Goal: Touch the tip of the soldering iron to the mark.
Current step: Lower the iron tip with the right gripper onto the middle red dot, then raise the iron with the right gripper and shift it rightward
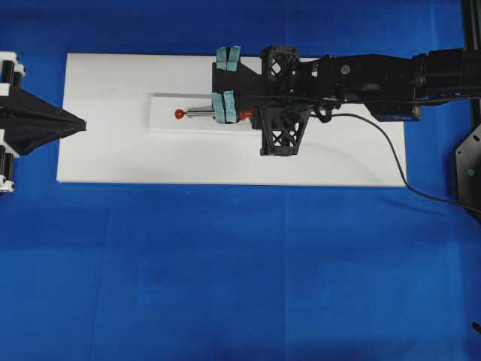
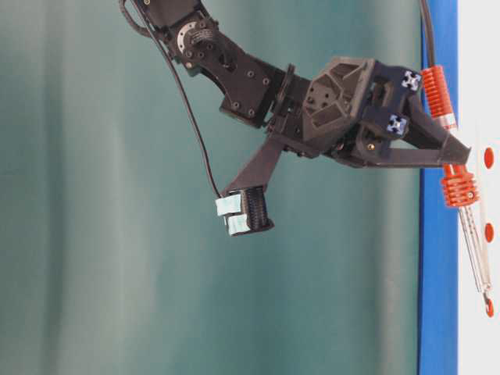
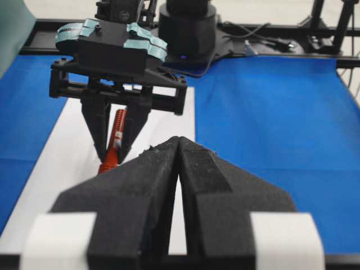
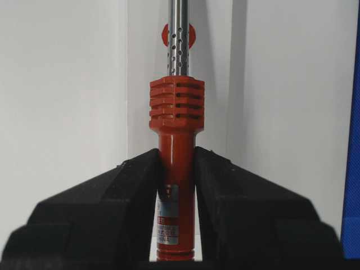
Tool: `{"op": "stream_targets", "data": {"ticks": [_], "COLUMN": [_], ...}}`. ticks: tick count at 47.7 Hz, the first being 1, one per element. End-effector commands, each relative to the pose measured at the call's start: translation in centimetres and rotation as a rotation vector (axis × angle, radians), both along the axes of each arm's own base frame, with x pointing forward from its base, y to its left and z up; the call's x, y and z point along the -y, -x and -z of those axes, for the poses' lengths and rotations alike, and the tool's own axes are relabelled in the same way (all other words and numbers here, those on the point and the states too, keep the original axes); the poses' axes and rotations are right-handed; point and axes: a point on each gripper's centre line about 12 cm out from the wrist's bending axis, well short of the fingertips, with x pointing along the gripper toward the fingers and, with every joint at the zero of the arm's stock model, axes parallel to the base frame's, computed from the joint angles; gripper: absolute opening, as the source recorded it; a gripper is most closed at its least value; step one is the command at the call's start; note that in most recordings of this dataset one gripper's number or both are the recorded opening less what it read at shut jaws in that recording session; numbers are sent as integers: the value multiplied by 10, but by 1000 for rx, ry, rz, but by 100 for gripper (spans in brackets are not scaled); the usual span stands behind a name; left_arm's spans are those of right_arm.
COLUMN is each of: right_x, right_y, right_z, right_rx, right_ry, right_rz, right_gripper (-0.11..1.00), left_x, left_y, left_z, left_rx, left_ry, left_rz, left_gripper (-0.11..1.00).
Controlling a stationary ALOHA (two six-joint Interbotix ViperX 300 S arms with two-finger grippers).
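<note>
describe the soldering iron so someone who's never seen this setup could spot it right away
Find the white board on the blue cloth; the right gripper reaches over its middle. Clamped between its black fingers is the soldering iron. Its red-orange ribbed handle and thin perforated silver shaft, pointing at a red dot, set it apart.

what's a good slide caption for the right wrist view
Right gripper shut on the red handle of the soldering iron, its silver shaft pointing at a red mark on the white board.
</note>
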Motion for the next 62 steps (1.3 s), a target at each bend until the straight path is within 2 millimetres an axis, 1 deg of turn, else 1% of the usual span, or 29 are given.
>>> {"op": "stream_targets", "data": {"ticks": [1,23,28,34,44,49,52,62], "right_x": [1,0,1,0,-1,-1,0,0], "right_y": [-5,-4,-3,-2,7,11,13,13], "right_z": [-15,-15,-20,-36,-76,-90,-94,-94], "right_rx": [43,33,36,73,140,162,171,170], "right_ry": [10,8,9,16,35,45,50,51], "right_rz": [-2,-3,-1,-2,-2,-2,-1,-2], "right_gripper": [6,6,6,6,6,6,6,6], "left_x": [-1,0,-1,-1,-1,-1,-1,-1], "left_y": [-2,-2,-2,-1,-1,-1,-1,-1], "left_z": [-4,-4,-4,-5,-5,-5,-5,-5], "left_rx": [15,15,15,17,17,17,18,17], "left_ry": [-2,-2,-3,-2,-2,-2,-3,-3], "left_rz": [-3,-2,-3,-3,-3,-3,-3,-3], "left_gripper": [0,0,0,0,0,0,0,0]}}
